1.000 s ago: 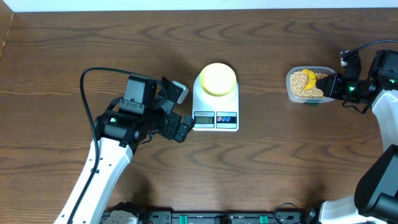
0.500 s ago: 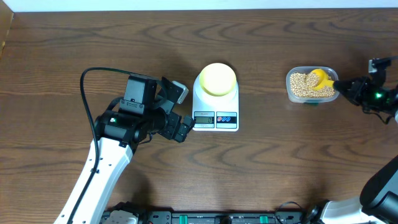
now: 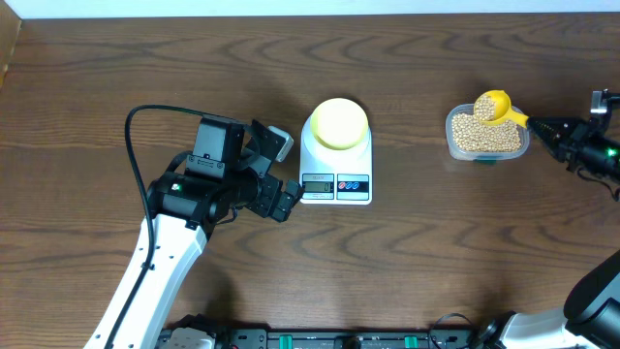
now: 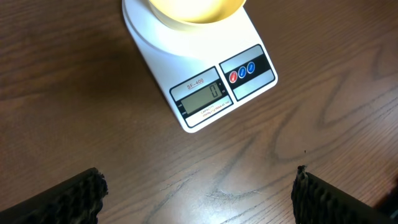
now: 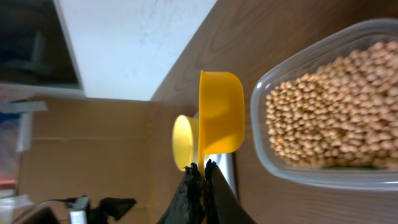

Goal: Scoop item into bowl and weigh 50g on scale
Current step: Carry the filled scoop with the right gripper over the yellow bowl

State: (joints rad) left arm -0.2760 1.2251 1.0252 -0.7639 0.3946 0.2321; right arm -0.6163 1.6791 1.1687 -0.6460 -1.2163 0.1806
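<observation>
The white scale [image 3: 335, 167] stands mid-table with the pale cream bowl [image 3: 338, 123] on its platform; the bowl looks empty. In the left wrist view the scale [image 4: 186, 56] shows 0 under the bowl [image 4: 196, 7]. My left gripper [image 3: 287, 173] [image 4: 198, 186] hangs open just left of the scale's front, holding nothing. At the right, my right gripper [image 3: 541, 124] [image 5: 203, 169] is shut on the handle of a bright yellow scoop [image 3: 492, 107] [image 5: 221, 112]. The scoop carries tan beans [image 3: 484, 107] above the far edge of the clear tub [image 3: 451, 136] [image 5: 261, 134].
The tub holds a deep layer of beans [image 5: 329, 118]. Beyond the table's far edge is a white wall [image 5: 137, 43]. Brown cardboard [image 5: 93, 155] fills the background of the right wrist view. The left arm's black cable [image 3: 136, 145] loops over the table at the left.
My right gripper has drawn back to the right and lifted the scoop out of the beans; it now holds a load above the tub's far edge. The left arm has not moved.
</observation>
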